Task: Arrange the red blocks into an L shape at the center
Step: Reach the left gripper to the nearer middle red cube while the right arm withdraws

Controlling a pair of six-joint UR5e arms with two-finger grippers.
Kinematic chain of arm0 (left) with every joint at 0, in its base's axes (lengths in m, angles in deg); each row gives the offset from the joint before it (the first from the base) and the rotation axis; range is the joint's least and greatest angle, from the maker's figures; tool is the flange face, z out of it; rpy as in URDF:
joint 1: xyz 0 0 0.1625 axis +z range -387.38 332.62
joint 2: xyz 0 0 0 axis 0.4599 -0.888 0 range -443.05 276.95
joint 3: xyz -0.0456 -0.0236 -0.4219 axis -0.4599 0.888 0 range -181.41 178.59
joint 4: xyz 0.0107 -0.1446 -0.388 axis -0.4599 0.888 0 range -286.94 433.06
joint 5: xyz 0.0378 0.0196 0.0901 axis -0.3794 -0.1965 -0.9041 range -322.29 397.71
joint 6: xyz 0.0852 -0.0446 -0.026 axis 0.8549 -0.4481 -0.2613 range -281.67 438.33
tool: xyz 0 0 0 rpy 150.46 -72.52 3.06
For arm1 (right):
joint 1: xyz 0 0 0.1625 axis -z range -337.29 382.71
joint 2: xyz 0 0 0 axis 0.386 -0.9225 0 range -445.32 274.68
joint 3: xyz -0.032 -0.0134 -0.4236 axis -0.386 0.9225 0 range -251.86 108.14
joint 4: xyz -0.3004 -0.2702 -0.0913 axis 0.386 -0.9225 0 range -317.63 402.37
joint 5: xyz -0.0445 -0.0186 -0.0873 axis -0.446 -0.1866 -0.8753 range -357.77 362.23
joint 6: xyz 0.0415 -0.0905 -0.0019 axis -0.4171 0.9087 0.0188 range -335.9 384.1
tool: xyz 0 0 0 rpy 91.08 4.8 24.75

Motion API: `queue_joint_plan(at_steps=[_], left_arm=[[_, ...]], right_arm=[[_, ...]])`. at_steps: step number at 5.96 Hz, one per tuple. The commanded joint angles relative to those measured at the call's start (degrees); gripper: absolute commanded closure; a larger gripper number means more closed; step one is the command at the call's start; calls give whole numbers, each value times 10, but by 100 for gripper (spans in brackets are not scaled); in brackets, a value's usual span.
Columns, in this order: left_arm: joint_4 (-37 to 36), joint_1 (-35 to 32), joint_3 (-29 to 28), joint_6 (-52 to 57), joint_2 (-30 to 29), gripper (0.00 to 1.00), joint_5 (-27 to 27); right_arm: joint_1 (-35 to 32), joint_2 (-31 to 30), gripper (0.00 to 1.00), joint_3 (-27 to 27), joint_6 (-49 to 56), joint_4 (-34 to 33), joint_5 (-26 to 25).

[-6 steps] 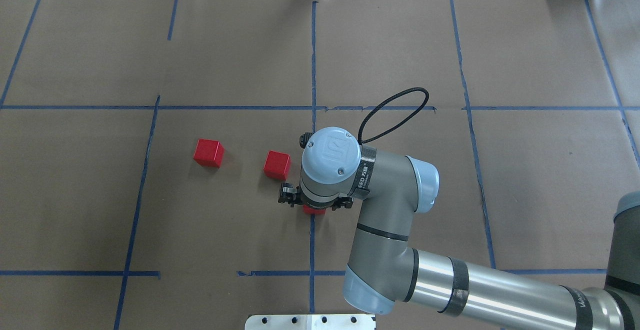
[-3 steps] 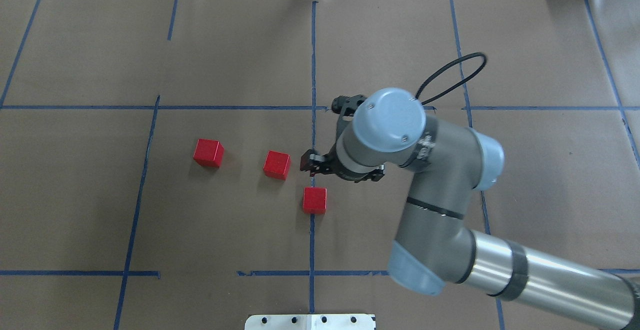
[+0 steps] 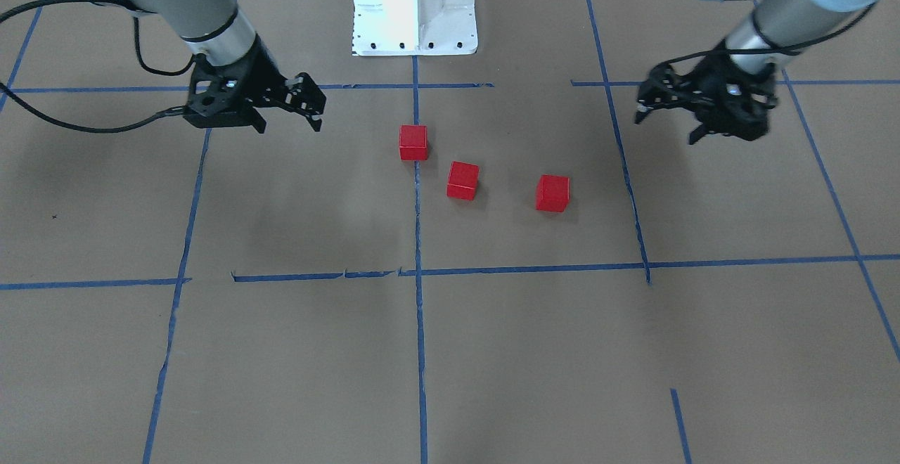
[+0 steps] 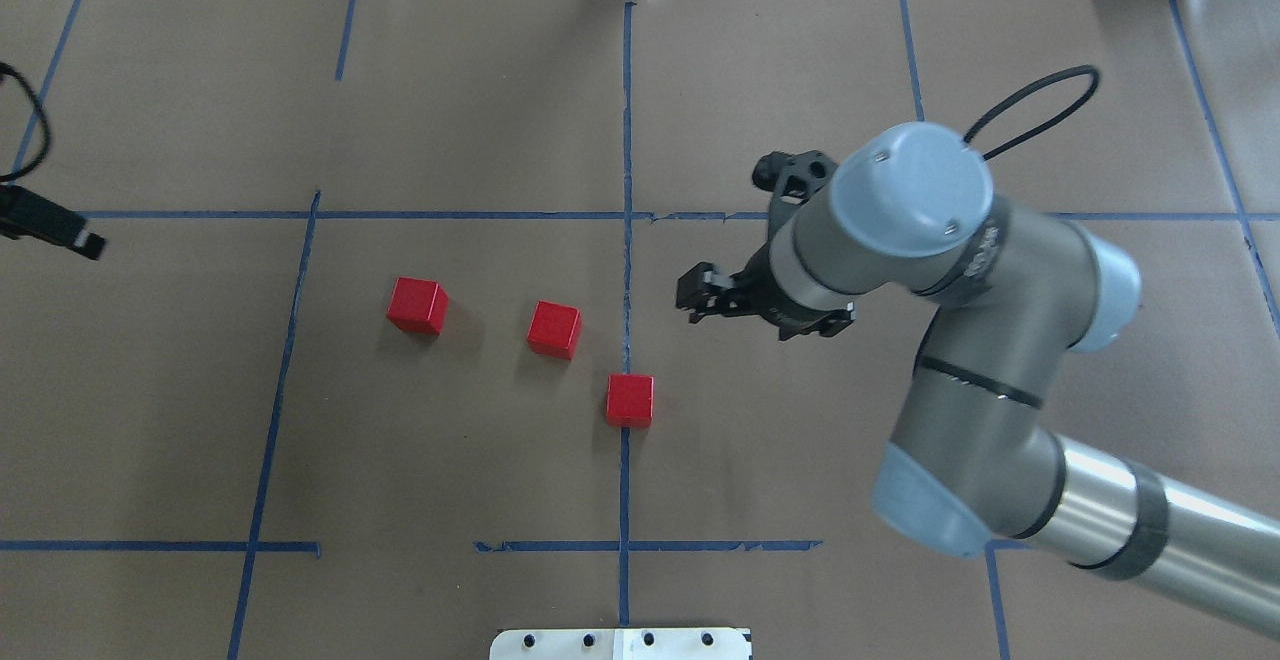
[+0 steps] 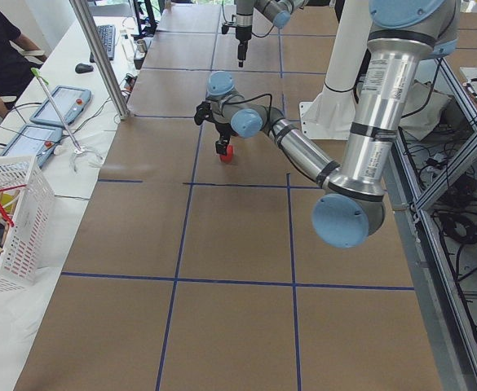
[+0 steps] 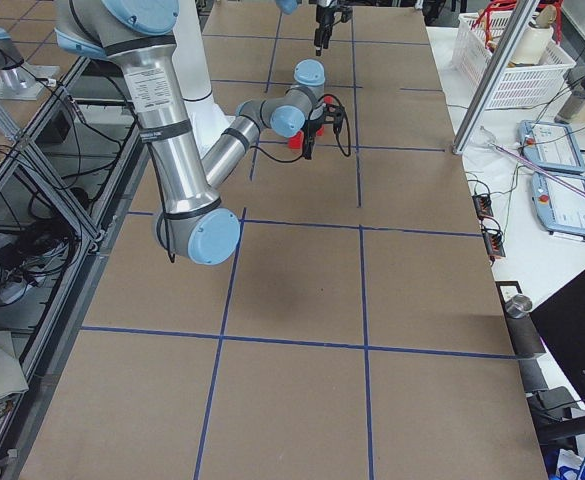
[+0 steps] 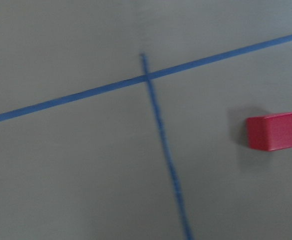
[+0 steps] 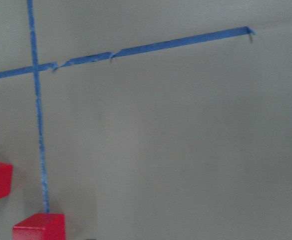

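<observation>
Your right pincer [image 3: 309,102] hung over the table [image 4: 800,90] with its jaws spread wide and nothing between them. Your left pincer [image 3: 666,126] was just as open and just as empty. All three red blocks lay loose on the table, between the two pincers.

The nearest block [image 4: 630,400] sat closest to the right pincer, off toward its left and a little nearer the robot's base. It was squarely on the blue centre line [image 4: 627,120]. I judge that position to be deliberate: a cube on the line marks the centre and gives the L a fixed corner to build from.

The middle block [image 4: 554,329] lay one step further from the right pincer. It was diagonal to the nearest block, close to it but apart, corner toward corner. The outer block [image 4: 417,305] was further on again, well apart from the other two and the closest of the three to the left pincer.

So the L was not yet made. The cubes ran in a loose slanting row, with no faces touching.

The right pincer sat clear to the side rather than over the cubes, which left the middle open. That suits the left pincer, since both unplaced blocks lay on its side of the line. Its wrist camera showed only one red cube [image 7: 272,131], off to the side. The right wrist camera caught two cubes at its lower left edge.
</observation>
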Motion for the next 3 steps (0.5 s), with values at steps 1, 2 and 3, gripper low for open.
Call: queue_joint_plan(at_steps=[1,2,3], left_arm=[[-6,133,-67,-107,-126,0,-131],[-17,145,-132,-121,-171,0,-135],[-17,146,-153,-128,-184,0,-144]], right_arm=[[-27,-59,1,-20,56,3,9],[-25,-63,1,-20,55,4,7],[-25,-64,1,-19,55,4,6]])
